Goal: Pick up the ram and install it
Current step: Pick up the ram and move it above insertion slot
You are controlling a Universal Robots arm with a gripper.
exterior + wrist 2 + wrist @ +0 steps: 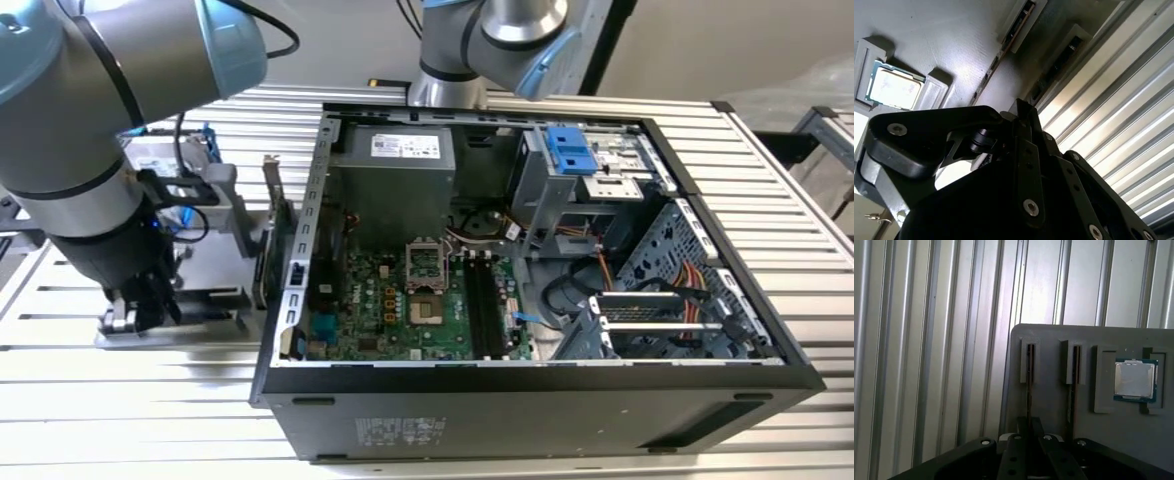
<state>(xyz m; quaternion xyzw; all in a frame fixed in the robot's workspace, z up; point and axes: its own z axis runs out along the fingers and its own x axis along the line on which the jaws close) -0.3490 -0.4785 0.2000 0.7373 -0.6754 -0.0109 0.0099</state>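
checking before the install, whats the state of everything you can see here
computer case: open, side panel off, lying on its side
memory slots: look empty
gray tray: holds two ram sticks and a chip
ram: standing on edge in its tray slot, in line with the gripper, not lifted
second ram stick: standing on edge in the next slot
processor chip: lying flat in its tray recess
gripper: low over the tray

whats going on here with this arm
The robot arm hangs its hand low at a gray parts holder, which sits beside the open computer case on the exterior view's left. In the first wrist view the hand lines up with a ram stick standing on edge in one holder slot. The stick is not yet lifted out.
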